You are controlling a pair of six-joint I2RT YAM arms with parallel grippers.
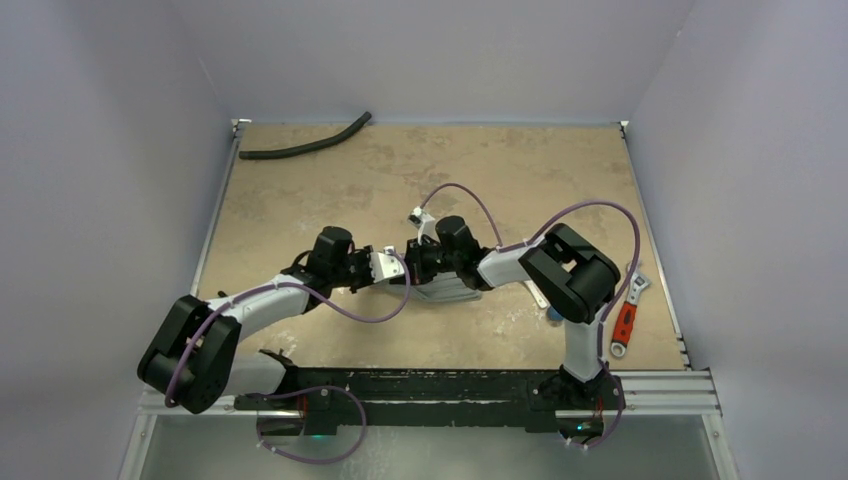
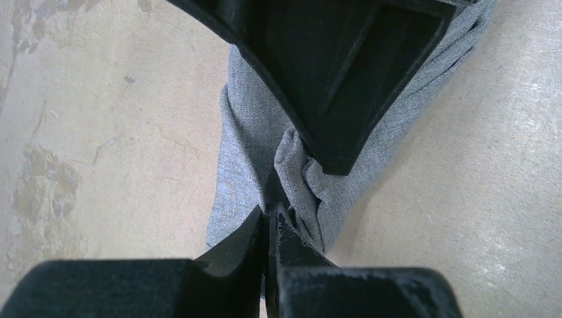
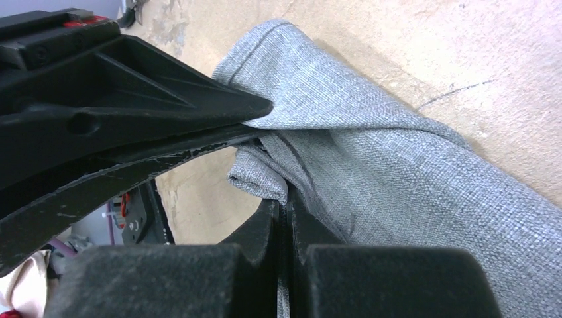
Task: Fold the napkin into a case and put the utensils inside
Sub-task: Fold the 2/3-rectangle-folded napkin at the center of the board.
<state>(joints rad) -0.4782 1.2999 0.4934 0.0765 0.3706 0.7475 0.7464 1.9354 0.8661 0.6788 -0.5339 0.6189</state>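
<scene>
On napkin [image 2: 248,126], L+R fingers [image 2: 232,255] pinched, nose-to-nose

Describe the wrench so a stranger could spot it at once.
On the tan table, look along the right edge, just beyond the right arm. The wrench lies flat there. Its red handle and metal ends set it apart from the black hose at the far left corner.

The napkin [image 3: 411,172] is matt, coarsely woven cloth; the desk [image 2: 99,132] smooth and mottled; the left tool [image 2: 270,222] scuffed matt plastic.
</scene>
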